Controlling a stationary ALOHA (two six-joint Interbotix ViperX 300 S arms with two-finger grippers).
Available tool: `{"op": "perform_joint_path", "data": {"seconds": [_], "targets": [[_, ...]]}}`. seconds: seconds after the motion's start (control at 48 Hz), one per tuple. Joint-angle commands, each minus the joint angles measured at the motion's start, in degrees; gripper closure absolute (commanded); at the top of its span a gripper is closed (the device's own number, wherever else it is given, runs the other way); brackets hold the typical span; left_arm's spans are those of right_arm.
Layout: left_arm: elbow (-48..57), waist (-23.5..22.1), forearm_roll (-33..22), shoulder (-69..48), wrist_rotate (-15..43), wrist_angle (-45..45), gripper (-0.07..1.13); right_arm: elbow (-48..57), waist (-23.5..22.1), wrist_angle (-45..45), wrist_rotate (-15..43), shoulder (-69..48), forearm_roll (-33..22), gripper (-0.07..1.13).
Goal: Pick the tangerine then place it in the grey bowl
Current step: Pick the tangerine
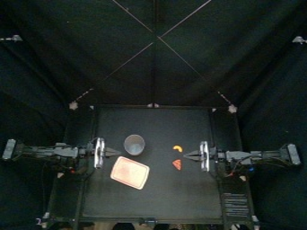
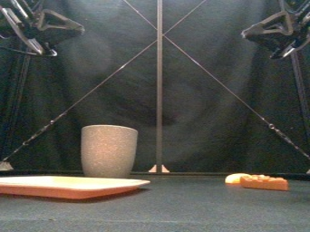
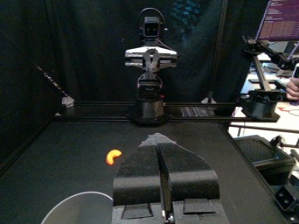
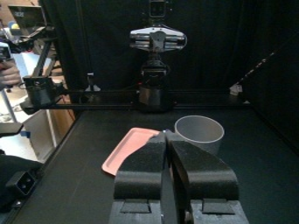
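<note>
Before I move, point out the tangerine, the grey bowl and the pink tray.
tangerine [image 1: 180, 147], top view, middle of the orange crescent.
grey bowl [image 2: 109, 149], front view, middle of its outer wall.
pink tray [image 1: 129, 172], top view, bare centre of its floor.

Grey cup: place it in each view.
Top view: grey cup left of centre, behind the pink tray.
Front view: cup left of centre.
Left wrist view: only its rim, by the left hand.
Right wrist view: cup beside the tray.
Landmark: the tray, except left wrist.
</note>
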Motion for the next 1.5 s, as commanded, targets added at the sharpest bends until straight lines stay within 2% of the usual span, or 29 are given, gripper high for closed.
{"op": "perform_joint_path", "data": {"seconds": [0.021, 0.146, 0.417, 0.521, 0.604, 0.833, 0.917, 0.958, 1.104, 1.312, 1.5], "targets": [[-3.1, 0.0, 0.0, 0.4, 0.1, 3.6, 1.06, -1.1, -0.3, 0.5, 0.6, 1.7, 0.6, 1.06], [-4.7, 0.1, 0.1, 0.4, 0.4, 7.5, 1.06, -1.8, -1.6, 2.9, 1.8, 4.0, 2.3, 1.05], [-5.3, 2.0, 1.2, 1.8, 0.4, 8.1, 1.05, -5.6, -5.6, 3.8, 1.8, 10.0, 1.8, 1.04], [-5.3, 3.3, 1.7, 1.8, 0.4, 9.3, 1.00, -6.0, -8.3, 6.6, 1.9, 11.3, 2.3, 0.98], [-5.4, 4.2, 1.8, 1.8, 0.4, 10.5, 0.93, -5.9, -10.4, 9.7, 2.0, 12.0, 3.1, 0.85], [-5.6, 5.3, 1.6, 1.3, 0.4, 11.0, 0.66, -6.0, -14.0, 13.2, 1.8, 12.4, 12.2, 0.22], [-5.7, 5.3, 1.6, 1.0, 0.4, 10.8, 0.60, -5.8, -14.5, 14.0, 1.9, 12.7, 12.5, 0.07], [-5.7, 5.2, 1.6, 0.9, 0.4, 10.8, 0.59, -5.8, -14.8, 14.6, 1.9, 13.1, 12.5, 0.03], [-5.6, 5.3, 1.6, 0.9, 0.3, 10.8, 0.59, -6.1, -16.5, 18.1, 1.9, 15.5, 12.4, 0.02], [-5.7, 5.2, 1.6, 0.9, 0.4, 9.8, 0.59, -6.3, -22.0, 24.5, 1.8, 22.3, 12.0, 0.02], [-5.4, 5.3, 1.6, 0.9, 0.4, 9.7, 0.59, -7.9, -23.3, 25.6, 1.8, 28.7, 12.0, 0.02]]}}
